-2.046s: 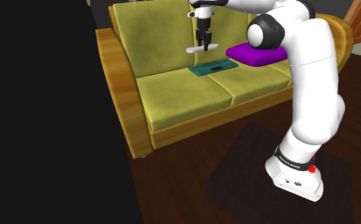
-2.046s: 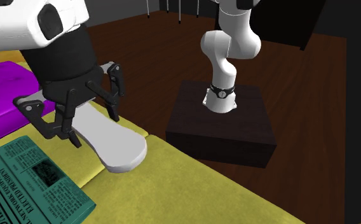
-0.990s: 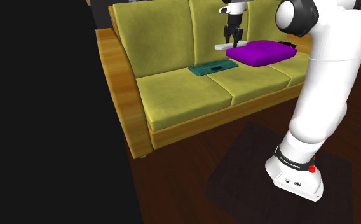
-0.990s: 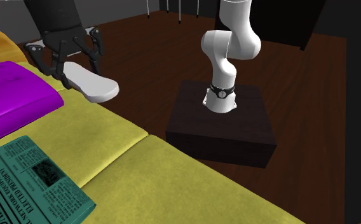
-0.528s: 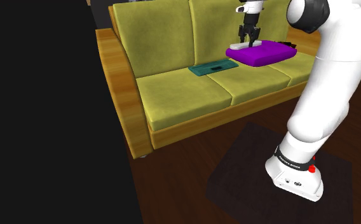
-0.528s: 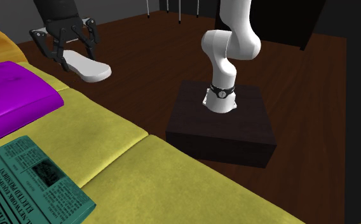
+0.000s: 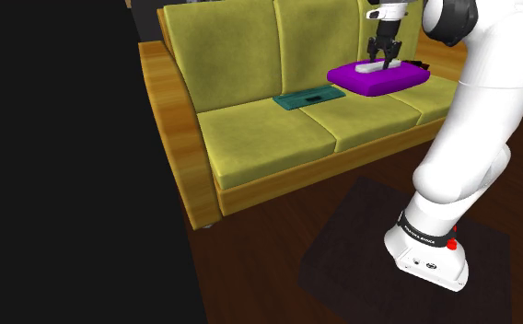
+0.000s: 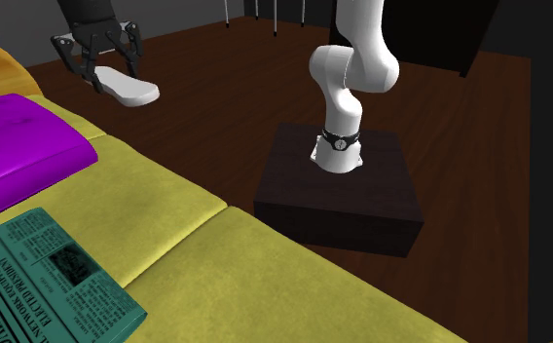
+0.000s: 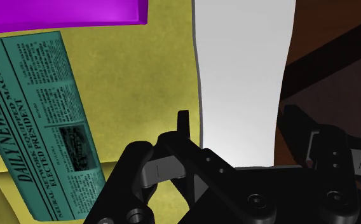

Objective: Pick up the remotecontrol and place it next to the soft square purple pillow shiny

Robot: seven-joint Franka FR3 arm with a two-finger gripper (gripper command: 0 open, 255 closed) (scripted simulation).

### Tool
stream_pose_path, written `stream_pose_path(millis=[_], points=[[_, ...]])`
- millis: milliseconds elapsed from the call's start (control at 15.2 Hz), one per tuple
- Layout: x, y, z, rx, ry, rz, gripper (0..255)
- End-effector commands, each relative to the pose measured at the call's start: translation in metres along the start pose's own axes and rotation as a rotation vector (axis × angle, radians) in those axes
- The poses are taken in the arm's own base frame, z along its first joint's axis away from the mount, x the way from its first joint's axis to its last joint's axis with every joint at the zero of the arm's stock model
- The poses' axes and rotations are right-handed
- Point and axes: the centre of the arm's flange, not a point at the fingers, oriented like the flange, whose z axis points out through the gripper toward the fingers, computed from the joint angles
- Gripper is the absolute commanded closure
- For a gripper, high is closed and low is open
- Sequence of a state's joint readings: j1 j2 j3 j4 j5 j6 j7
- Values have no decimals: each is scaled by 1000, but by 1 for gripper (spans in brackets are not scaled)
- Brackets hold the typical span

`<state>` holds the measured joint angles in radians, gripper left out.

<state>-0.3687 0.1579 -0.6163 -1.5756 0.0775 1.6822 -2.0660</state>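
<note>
My black gripper (image 7: 383,53) is shut on a plain white, flat, elongated remote control (image 7: 372,66) and holds it in the air. In the shoulder view the remote hangs in front of the purple square pillow (image 7: 379,77), which lies on the olive-yellow sofa (image 7: 269,138). The second exterior view shows the gripper (image 8: 99,60) high up, with the remote (image 8: 129,88) beyond the pillow's (image 8: 12,146) corner. Looking along the gripper (image 9: 236,137), the remote (image 9: 243,76) is clasped between the fingers, with the pillow (image 9: 65,11) off to one side.
A teal newspaper (image 7: 307,97) lies on the sofa seat beside the pillow, seen also as the newspaper (image 8: 46,283) and the newspaper (image 9: 39,121). The arm's base stands on a dark box (image 8: 338,195) on the wooden floor. A black area (image 7: 57,166) fills the shoulder view's left.
The gripper has carried the remote from above the newspaper toward the shoulder view's right, until it hangs in front of the pillow. In the second exterior view it has drawn away and upward.
</note>
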Motion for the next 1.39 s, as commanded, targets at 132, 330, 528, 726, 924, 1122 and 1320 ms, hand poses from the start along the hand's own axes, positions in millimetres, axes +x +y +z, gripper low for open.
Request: stream_pose_path(millis=[132, 330, 528, 726, 924, 1122, 1320], points=[[-2, -1, 19, 0, 0, -1, 255], [-2, 0, 35, 0, 0, -1, 255], [-2, 0, 51, 0, 0, -1, 255], [-2, 1, 67, 0, 0, -1, 255], [-1, 1, 83, 0, 0, -1, 255], [-1, 2, 98, 0, 0, -1, 255], [-1, 2, 114, 0, 0, -1, 255]])
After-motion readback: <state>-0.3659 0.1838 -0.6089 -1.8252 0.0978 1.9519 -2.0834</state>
